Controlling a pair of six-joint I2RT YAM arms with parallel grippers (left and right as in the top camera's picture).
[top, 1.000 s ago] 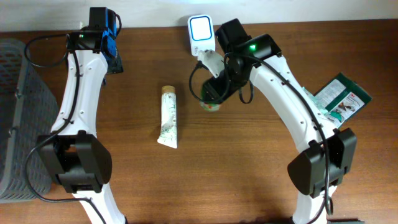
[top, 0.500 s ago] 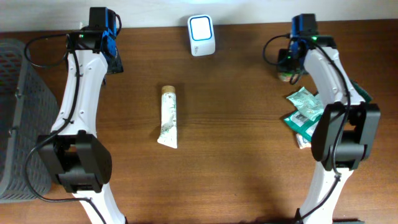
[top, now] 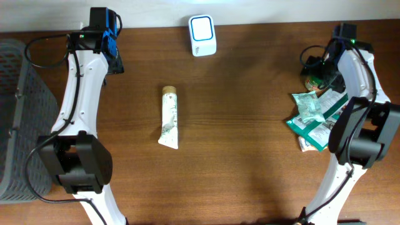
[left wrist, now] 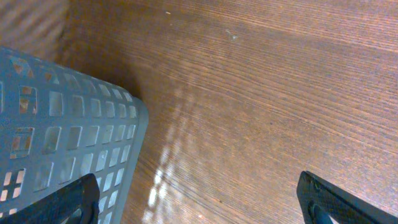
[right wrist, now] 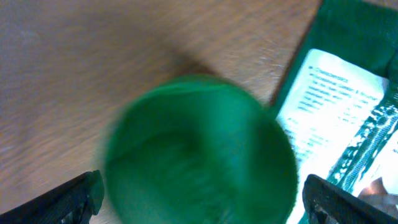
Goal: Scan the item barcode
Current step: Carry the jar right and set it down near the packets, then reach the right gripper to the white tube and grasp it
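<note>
A small jar with a green lid (right wrist: pixel 199 146) stands on the table at the right, blurred, with my right gripper (right wrist: pixel 202 200) directly above it. Its two fingers are wide open, one on each side of the lid, and neither visibly presses on it. From above the same jar (top: pixel 312 82) sits at the top edge of a pile of green packets (top: pixel 310 114). The white scanner (top: pixel 202 28) with a lit blue face stands at the back centre. My left gripper (left wrist: pixel 199 200) hangs open and empty over bare wood beside the basket corner.
A white tube (top: pixel 169 117) with a tan cap lies left of centre. A grey mesh basket (top: pixel 15 125) fills the left edge, and its corner (left wrist: pixel 68 118) shows under the left wrist. A green packet (right wrist: pixel 348 124) lies right beside the jar.
My right arm swung from in front of the scanner to the far right, carrying the jar to the packet pile, and its jaws opened. The left arm stayed still.
</note>
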